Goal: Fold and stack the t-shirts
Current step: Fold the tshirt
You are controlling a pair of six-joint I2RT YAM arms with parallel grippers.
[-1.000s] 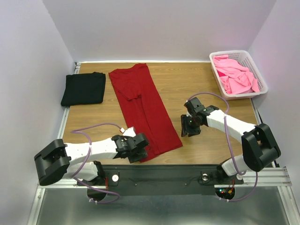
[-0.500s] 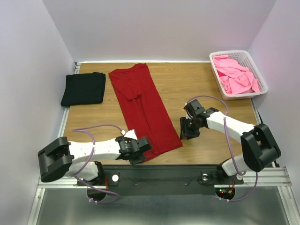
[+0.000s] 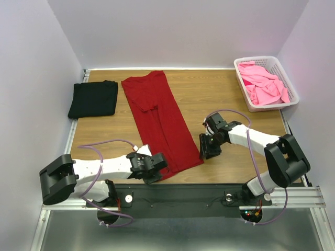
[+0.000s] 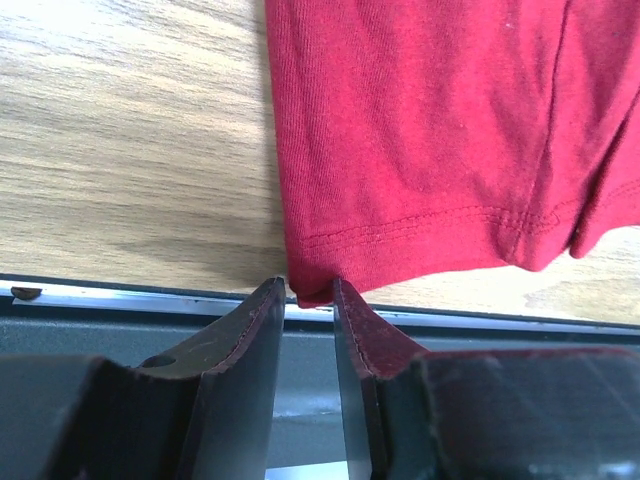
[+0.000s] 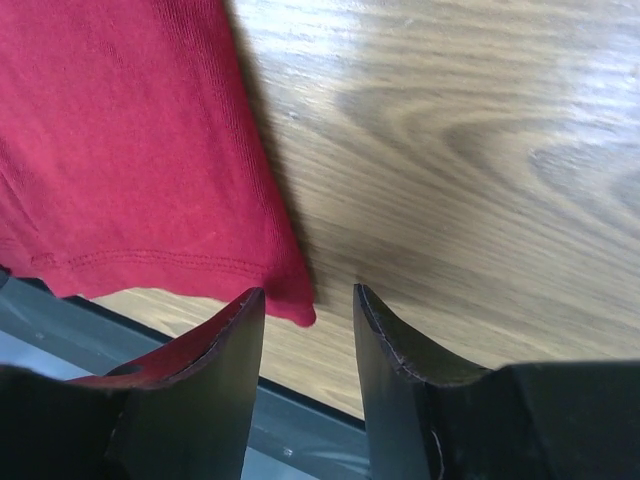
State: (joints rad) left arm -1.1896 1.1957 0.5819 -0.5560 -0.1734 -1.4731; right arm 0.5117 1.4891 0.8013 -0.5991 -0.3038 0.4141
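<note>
Since the dark red t-shirt is judged light and limp, hold is best taken at its two near hem corners: one is seen between the narrowly parted jaws of the left pincer, though whether it is pinched cannot be told, while the right pincer is seen open around the other, nothing gripped. Farther off, the shirt is laid flat along the tabletop, a black t-shirt is folded far left, and pink t-shirts are heaped in the basket.

You get nothing readable anywhere: no print or label on the red shirt, black shirt or basket (upper right of the frame).
</note>
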